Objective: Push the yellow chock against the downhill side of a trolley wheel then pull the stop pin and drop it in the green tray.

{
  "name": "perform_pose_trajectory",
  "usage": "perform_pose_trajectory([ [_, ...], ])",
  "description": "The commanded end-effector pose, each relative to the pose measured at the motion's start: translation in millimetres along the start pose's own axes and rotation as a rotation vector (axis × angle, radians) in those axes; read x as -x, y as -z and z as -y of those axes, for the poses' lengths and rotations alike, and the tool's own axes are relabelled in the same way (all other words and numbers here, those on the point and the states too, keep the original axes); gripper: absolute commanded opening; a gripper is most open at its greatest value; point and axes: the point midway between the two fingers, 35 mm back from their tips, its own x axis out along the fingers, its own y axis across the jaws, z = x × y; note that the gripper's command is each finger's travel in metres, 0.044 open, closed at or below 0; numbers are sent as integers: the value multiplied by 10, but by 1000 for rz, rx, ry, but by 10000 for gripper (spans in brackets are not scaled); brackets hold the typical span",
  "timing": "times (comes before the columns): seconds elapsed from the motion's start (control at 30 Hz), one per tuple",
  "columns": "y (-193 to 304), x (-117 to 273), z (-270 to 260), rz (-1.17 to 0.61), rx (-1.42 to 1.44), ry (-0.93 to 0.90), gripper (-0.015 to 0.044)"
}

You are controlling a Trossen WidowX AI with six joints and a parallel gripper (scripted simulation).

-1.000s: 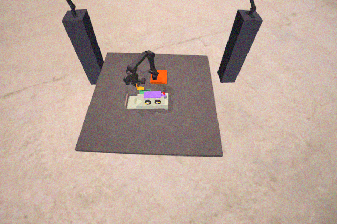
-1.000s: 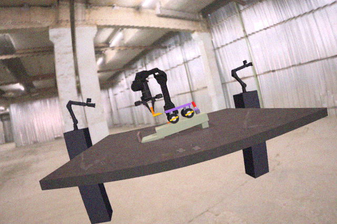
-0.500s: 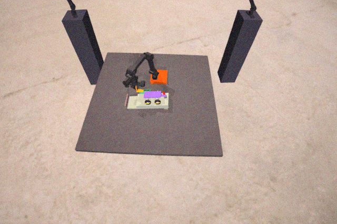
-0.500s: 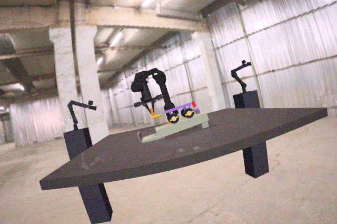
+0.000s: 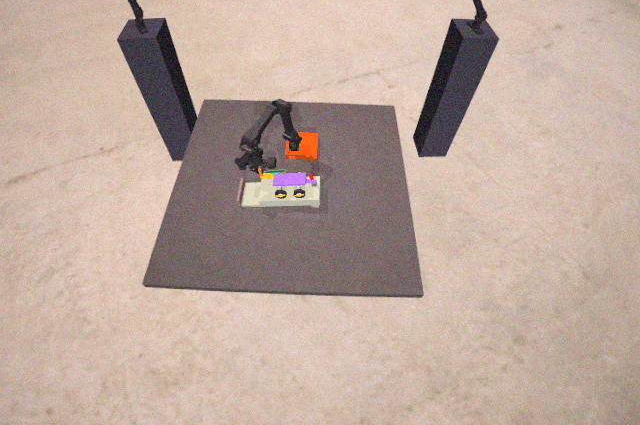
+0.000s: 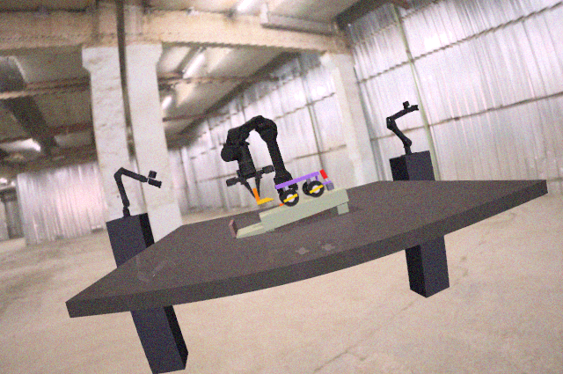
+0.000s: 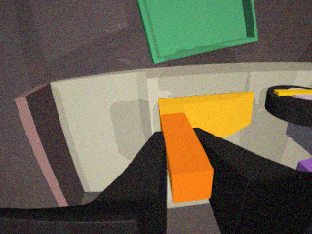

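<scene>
My gripper [image 5: 260,169] [image 6: 256,192] [image 7: 175,136] is shut on the orange handle of the yellow chock [image 5: 266,175] [image 6: 264,201] [image 7: 214,114]. The chock hangs a little above the ramp [image 5: 251,195] [image 6: 302,214] [image 7: 99,117], downhill of the trolley's wheels; its rubber base is hidden. The purple trolley [image 5: 289,179] [image 6: 297,179] stands on the ramp, its lower wheel [image 5: 280,194] [image 6: 289,197] [image 7: 292,104] apart from the chock in the wrist view. The red-headed stop pin [image 5: 311,176] [image 6: 323,173] is at the uphill end. The green tray [image 5: 273,171] [image 7: 200,29] lies behind the ramp.
A pinkish end board [image 5: 239,189] [image 6: 232,228] [image 7: 41,151] stands at the ramp's foot. The arm's base stands by an orange block [image 5: 309,145] behind the ramp. Two other arms stand on dark pillars [image 5: 155,89] [image 5: 439,89] beyond the table.
</scene>
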Motion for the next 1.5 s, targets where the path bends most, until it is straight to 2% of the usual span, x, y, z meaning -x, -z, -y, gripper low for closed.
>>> perform_pose_trajectory([
  [0.0,7,-109,5,-4,-4,3,0],
  [0.33,19,-328,13,-4,-4,3,0],
  [1.47,-18,-327,284,-3,-4,5,0],
])
